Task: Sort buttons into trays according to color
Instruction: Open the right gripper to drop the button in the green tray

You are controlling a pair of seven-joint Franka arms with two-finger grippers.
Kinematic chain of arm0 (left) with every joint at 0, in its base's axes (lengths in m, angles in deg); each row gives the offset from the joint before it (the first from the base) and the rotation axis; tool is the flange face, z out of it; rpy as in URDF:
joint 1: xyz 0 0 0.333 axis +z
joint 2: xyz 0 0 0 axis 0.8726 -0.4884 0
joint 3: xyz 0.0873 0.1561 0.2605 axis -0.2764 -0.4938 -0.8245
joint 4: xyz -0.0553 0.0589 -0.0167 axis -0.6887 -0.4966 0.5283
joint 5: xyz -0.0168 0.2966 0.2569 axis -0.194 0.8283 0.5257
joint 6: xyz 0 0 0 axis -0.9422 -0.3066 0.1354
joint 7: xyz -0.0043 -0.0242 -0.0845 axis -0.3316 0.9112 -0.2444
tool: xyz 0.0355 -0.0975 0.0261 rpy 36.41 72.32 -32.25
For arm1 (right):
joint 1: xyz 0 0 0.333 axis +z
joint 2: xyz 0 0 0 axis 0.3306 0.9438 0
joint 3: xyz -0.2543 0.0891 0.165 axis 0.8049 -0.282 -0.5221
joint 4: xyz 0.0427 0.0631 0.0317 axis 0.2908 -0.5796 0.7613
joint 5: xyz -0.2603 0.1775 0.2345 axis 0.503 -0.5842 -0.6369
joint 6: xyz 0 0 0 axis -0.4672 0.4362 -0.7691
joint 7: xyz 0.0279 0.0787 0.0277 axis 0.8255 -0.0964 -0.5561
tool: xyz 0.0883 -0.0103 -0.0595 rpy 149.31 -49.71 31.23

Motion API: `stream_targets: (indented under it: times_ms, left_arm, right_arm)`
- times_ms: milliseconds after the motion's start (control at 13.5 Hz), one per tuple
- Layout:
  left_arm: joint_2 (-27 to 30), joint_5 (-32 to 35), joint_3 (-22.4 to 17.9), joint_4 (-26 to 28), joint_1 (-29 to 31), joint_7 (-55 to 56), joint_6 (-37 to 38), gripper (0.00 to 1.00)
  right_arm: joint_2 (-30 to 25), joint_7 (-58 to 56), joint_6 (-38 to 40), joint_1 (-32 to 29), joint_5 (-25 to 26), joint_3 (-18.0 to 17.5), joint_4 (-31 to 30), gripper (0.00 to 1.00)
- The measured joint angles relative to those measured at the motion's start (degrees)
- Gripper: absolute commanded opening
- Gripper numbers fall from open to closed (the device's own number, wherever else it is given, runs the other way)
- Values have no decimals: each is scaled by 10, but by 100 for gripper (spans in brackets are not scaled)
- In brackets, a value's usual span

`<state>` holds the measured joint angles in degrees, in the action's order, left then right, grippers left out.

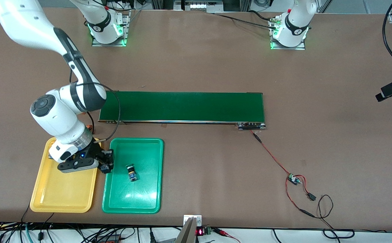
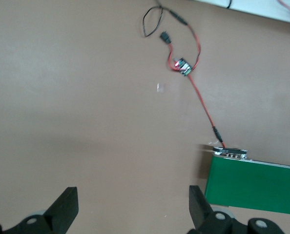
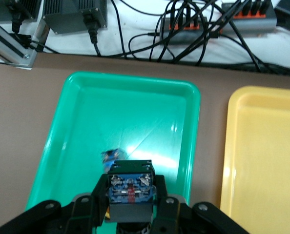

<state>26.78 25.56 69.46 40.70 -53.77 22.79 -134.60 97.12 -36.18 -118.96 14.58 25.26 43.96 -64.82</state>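
Two trays lie side by side on the counter (image 1: 216, 67), near the front camera and at the right arm's end: the yellow tray (image 1: 64, 199) and, beside it, the green tray (image 1: 148, 202). Set this close together, either one is a short reach from the conveyor belt (image 1: 182, 106), which runs along the counter farther from the camera.

One button (image 1: 132, 173) already lies on its side in the green tray; its cap colour is hard to read, though it looks dark.

Above the strip where the two trays meet, the right pincer (image 1: 106, 165) is clamped on a second button (image 3: 130, 192). The right wrist view shows its dark body squeezed between the fingers with the terminal end facing the camera, so the cap points down and its colour is hidden. That wrist view looks mostly onto the green tray, so a drop there seems likely, though I cannot confirm the match.

The left arm is moving, its pincer (image 2: 134, 207) spread wide over bare counter near the belt's end, holding nothing.
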Motion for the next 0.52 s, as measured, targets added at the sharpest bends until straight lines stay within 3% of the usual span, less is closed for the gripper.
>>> stream_targets:
  times_ms: [297,520]
  left_arm:
    - [6,0,7,-13,-2,0,33,100]
    - [-4,0,9,-10,-2,0,-4,100]
  right_arm:
    - [55,-21,-99,6,2,3,-1,13]
    - [79,-21,-147,18,2,4,-2,14]
